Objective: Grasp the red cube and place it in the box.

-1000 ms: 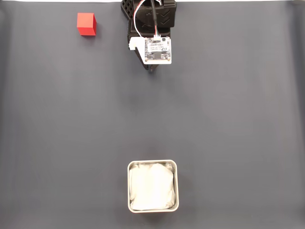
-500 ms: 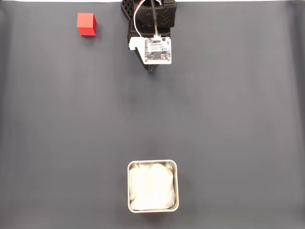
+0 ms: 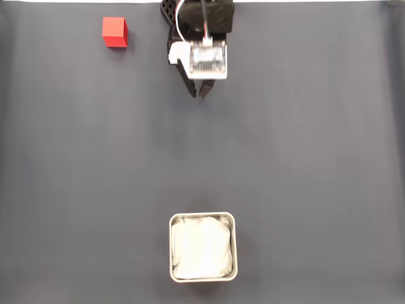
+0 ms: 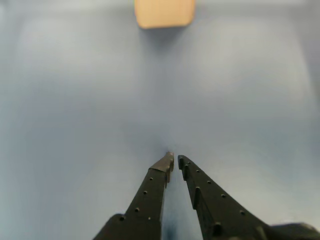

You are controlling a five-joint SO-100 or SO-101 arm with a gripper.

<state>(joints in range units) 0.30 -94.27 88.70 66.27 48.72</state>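
Observation:
The red cube (image 3: 114, 31) sits on the dark mat at the top left of the fixed view. The box (image 3: 235, 248), pale-rimmed with white cloth lining, stands at the bottom centre, and appears as a blurred tan shape, the box (image 4: 164, 12), at the top edge of the wrist view. My gripper (image 3: 201, 95) hangs at the top centre, to the right of the cube and well apart from it. In the wrist view the gripper (image 4: 175, 159) is shut, its black fingertips almost touching with nothing between them.
A dark grey mat (image 3: 304, 158) covers the whole table. The arm's black base (image 3: 218, 16) and a white camera board (image 3: 207, 60) sit at the top centre. Open mat lies between cube, gripper and box.
The wrist with its white board has shifted slightly up in the fixed view and looks blurred by motion. Cube and box have not moved.

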